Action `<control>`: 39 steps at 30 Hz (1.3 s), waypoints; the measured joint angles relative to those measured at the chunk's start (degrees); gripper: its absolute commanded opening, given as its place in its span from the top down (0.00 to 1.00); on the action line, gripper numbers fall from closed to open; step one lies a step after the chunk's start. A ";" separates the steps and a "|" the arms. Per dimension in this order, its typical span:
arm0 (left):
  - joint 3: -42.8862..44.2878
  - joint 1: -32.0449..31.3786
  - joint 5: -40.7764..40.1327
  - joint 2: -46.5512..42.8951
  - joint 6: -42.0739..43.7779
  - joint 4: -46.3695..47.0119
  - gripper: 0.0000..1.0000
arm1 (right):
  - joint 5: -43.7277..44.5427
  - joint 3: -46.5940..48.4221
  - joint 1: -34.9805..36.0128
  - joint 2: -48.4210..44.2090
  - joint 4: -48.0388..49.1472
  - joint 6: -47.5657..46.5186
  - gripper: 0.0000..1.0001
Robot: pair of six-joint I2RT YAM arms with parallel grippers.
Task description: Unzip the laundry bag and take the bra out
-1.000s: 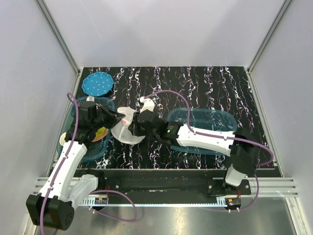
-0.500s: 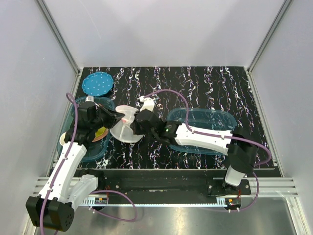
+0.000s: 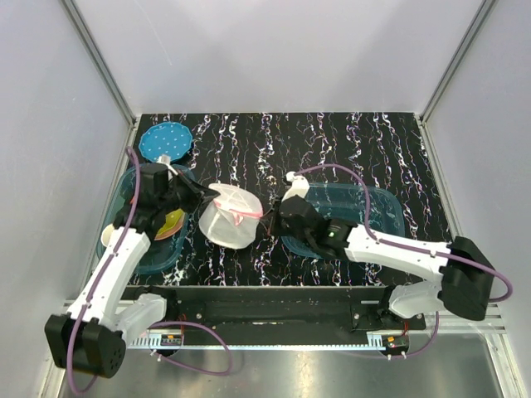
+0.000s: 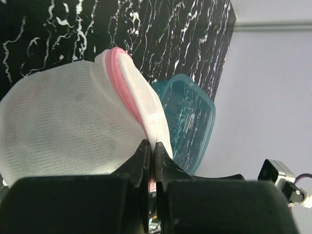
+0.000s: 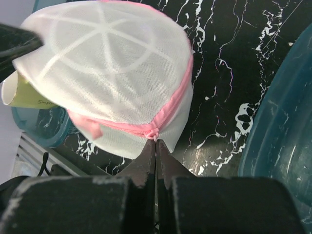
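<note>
**Top view.** The laundry bag [image 3: 230, 217] lies left of the middle of the table [image 3: 357, 141], between the left tub [image 3: 133, 253] and the right tub [image 3: 373, 203]. Whether it rests on the table or hangs just clear of it cannot be told. The left tool [image 3: 207, 197] meets its left rim. The right tool [image 3: 270, 222] meets its right side at the pink trim [image 3: 247, 214]. A blue dotted disc [image 3: 166, 141] sits well apart in the far left corner.

**Left wrist view.** The tool's fingers are pressed together, with a fold of white mesh beside the pink trim nipped between them. This serves as the anchor hold.

**Right wrist view.** The fingers are pressed together on the zipper pull [image 5: 154, 133] at the near edge of the dome. The stretch of zipper in view is closed. No red shows through the mesh, so the bra is judged to be inside.

**Handling.** The bag looks light, with soft mesh over springy ribs. It would likely slide or buckle if pulled from one side only, so it needs an opposing grip at the rim. The pull is small and may slip free of the fingers. The bra, being limp fabric, may snag on the zipper and is best taken by a bunched fold.
</note>
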 measured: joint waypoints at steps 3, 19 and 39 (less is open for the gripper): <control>2.10 -0.28 2.84 4.52 1.70 0.87 1.00 | -0.98 -2.08 -0.26 -3.50 0.07 0.52 1.00; 23.21 -0.20 6.84 25.81 16.85 -4.57 0.01 | -6.71 8.24 0.90 8.15 -1.66 1.03 1.00; -3.02 -4.76 6.78 8.02 0.09 2.45 0.36 | -9.25 8.24 0.87 10.21 -0.70 2.03 1.00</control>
